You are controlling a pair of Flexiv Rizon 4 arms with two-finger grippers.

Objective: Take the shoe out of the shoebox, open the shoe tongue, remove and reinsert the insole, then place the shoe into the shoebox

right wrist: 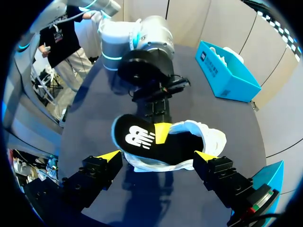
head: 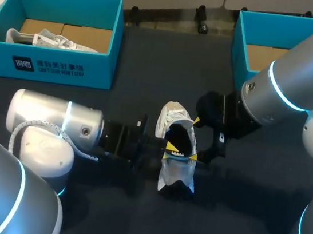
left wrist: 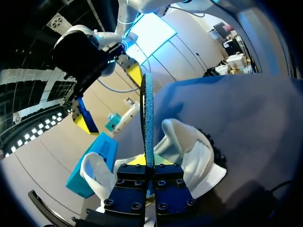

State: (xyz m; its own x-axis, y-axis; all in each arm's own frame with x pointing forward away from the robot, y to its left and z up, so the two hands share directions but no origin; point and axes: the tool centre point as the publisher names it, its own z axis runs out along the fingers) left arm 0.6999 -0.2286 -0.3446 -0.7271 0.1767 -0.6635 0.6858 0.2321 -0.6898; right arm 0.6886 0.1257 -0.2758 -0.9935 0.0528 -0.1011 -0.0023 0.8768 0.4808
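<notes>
Only the right wrist view shows the flat face of the insole [right wrist: 137, 137]: black with a white mark, rising at a tilt from the opening of the white shoe [right wrist: 199, 137]. The left wrist view gives it edge-on, a thin blue strip pinched between the closed fingers of the left gripper [left wrist: 147, 163]. The right gripper [right wrist: 158, 161] is spread wide, both yellow tips along one side of the shoe and neither touching it. From above, both grippers crowd the shoe's middle, so how much of the insole sits inside is hard to tell. The shoe lies mid-desk [head: 152, 64], nearer the front edge. A left shoebox [head: 59, 64] holding a second shoe [head: 51, 39] and a right shoebox [head: 243, 47], partly cut off, stand along the far edge.
</notes>
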